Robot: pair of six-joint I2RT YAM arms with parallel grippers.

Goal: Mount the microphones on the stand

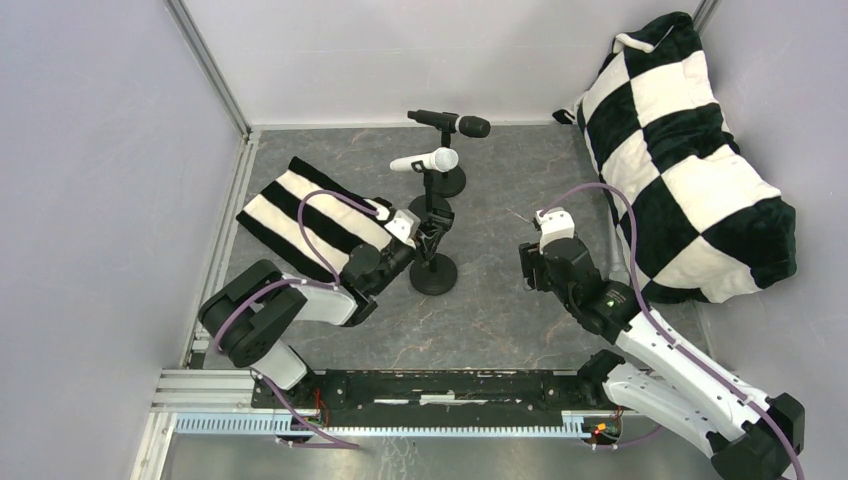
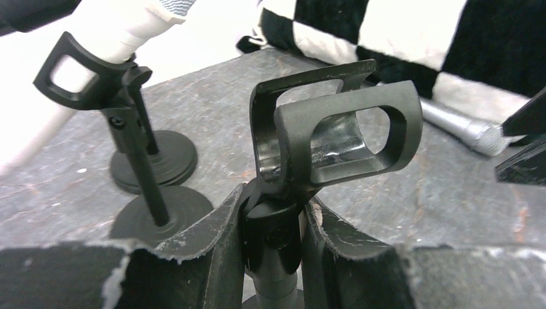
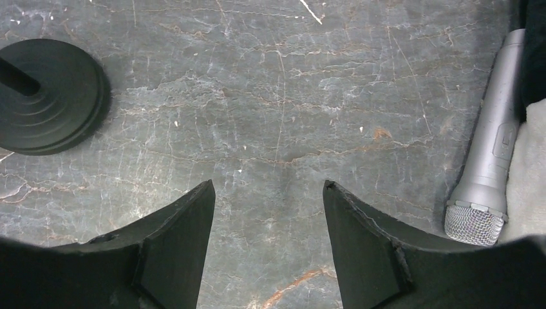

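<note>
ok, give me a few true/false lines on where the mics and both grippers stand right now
1. The black microphone sits in a stand clip. True.
2. The white microphone lies flat on the table. False: it is also mounted in a stand clip, in front of the black one.
3. The left gripper is shut on the front stand, just under its empty clip. True.
4. The right gripper holds the silver-grey microphone. False: its jaws are open and empty, and that microphone lies on the table beside the checkered cushion.
</note>
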